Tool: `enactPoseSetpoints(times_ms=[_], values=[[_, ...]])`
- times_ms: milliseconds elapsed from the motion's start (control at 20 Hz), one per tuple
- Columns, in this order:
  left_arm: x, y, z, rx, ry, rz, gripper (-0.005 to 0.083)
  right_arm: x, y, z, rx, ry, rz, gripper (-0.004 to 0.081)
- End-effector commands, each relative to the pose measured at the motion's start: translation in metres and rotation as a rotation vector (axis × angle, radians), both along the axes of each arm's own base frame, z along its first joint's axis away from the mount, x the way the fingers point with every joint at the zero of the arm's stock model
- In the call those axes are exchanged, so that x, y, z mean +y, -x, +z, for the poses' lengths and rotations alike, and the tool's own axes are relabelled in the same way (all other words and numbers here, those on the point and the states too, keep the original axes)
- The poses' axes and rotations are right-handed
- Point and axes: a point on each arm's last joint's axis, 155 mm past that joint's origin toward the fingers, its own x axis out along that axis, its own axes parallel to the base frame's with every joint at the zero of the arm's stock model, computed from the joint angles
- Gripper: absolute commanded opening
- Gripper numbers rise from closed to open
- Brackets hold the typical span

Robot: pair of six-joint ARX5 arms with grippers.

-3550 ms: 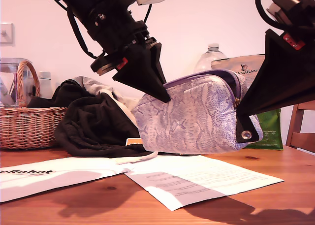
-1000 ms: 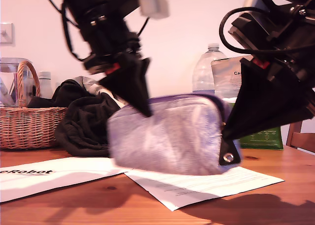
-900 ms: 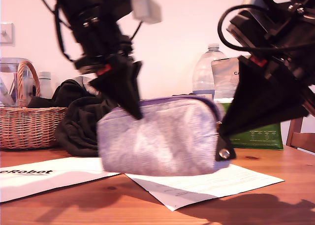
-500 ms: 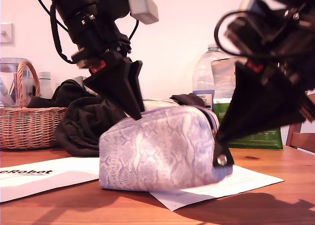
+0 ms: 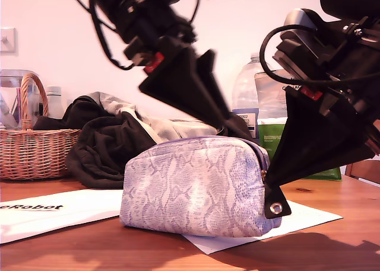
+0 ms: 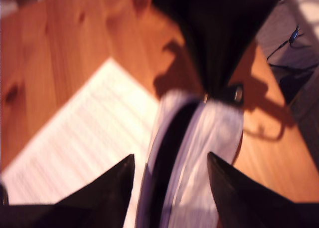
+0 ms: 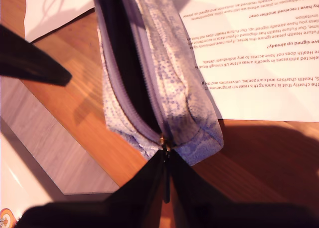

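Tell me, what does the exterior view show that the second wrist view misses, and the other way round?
Only the exterior view: the wicker basket, the black garment, the water bottle and the green packet behind.
Only the second wrist view: the zip standing open onto a dark inside, and readable lines of print on the paper sheet.
Both: the lilac snakeskin-print pouch, the sheet, the wooden table, and my second gripper shut on the pouch's zip end.
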Motion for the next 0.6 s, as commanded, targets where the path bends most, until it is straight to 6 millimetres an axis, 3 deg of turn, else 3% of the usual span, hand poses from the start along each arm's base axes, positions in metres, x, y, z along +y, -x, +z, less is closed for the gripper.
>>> enactPoseSetpoints(times_ms=[0,350,550], values=[[0.004,-0.004,-0.022,0.031,-0.044,0.010,0.0418,0.002,-0.003,0.003,-0.015,-0.003,0.014,-0.0013],[0.006,-0.010,-0.042,0.040,-0.074,0.002,0.0431,0.000,0.001,-0.001,-0.033,0.028,0.060,-0.0013],[-0.007,0.008,-0.039,0.087,-0.034,-0.045,0.0416,0.000,0.000,0.000,-0.036,0.028,0.059,-0.0013]])
